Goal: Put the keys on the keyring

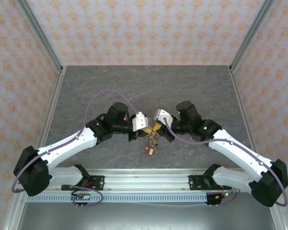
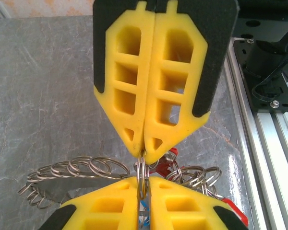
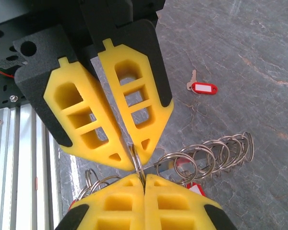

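Note:
Both grippers meet over the table's middle, their fingers around one small split ring (image 2: 142, 170) from opposite sides. My left gripper (image 2: 143, 182) is slightly open around its lower part and my right gripper (image 2: 144, 151) is shut on its top. In the right wrist view the right gripper (image 3: 144, 178) clamps the split ring and the left gripper's fingers stand slightly apart around it. The keyring (image 2: 81, 183) shows edge-on as a grey disc lined with several wire rings (image 3: 216, 152). Keys with red tags (image 1: 150, 147) hang below the grippers (image 1: 152, 130). One loose red-tagged key (image 3: 201, 87) lies on the table.
The grey stone-patterned table (image 1: 144, 91) is walled by patterned panels and metal posts. An aluminium rail (image 1: 144, 179) with the arm bases runs along the near edge. A blue tag (image 2: 144, 207) shows between my left fingers.

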`<move>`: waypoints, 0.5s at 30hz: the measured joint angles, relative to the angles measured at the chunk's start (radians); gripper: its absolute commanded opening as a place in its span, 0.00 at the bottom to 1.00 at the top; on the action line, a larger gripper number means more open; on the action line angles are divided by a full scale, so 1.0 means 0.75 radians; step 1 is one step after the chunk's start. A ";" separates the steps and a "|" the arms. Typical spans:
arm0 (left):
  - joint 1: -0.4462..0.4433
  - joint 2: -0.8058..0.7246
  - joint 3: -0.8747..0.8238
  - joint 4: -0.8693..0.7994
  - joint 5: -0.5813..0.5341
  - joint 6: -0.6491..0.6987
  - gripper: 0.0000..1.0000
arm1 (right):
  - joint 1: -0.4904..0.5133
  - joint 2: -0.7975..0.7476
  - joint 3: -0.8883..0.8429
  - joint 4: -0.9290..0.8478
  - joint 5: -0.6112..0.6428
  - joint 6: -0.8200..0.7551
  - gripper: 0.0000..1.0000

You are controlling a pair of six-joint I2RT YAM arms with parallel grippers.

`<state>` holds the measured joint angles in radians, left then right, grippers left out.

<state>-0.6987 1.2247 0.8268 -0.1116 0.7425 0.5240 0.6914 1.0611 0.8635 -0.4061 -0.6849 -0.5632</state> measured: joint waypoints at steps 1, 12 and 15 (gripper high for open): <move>0.000 0.000 0.003 -0.006 0.001 0.003 0.11 | 0.000 0.004 0.009 -0.008 -0.001 0.000 0.00; 0.000 0.026 0.012 -0.010 0.007 -0.002 0.00 | -0.002 0.028 0.044 -0.071 -0.005 -0.015 0.00; 0.000 0.032 0.013 -0.008 0.010 -0.004 0.00 | -0.003 0.028 0.044 -0.075 -0.004 -0.015 0.03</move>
<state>-0.6987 1.2484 0.8368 -0.1177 0.7498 0.5209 0.6891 1.0821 0.8967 -0.4622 -0.6880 -0.5743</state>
